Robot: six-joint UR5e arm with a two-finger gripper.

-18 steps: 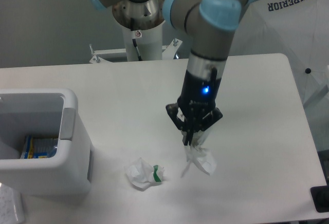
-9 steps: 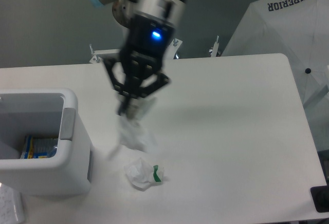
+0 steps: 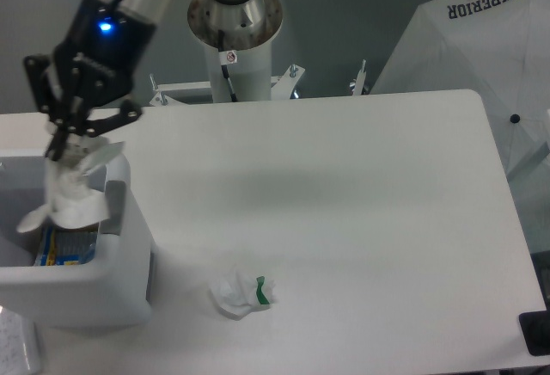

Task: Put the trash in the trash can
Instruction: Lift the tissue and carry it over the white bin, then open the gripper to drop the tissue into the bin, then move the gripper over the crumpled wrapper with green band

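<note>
You have a white table [image 3: 361, 186] with rounded corners. Beyond its right far corner stands a white umbrella [image 3: 481, 57] printed "SUPERIOR". A dark flat object [image 3: 534, 334] sits at the lower right edge, partly cut off. A grey wall [image 3: 51, 14] lies behind.

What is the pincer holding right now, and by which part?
The pincer holds the plain white crumpled paper wad by its top edge; the wad hangs below.

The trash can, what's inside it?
Inside the trash can lies something blue and yellow. The plain white wad, hanging from the gripper, covers part of it; the front wall hides the rest.
</note>
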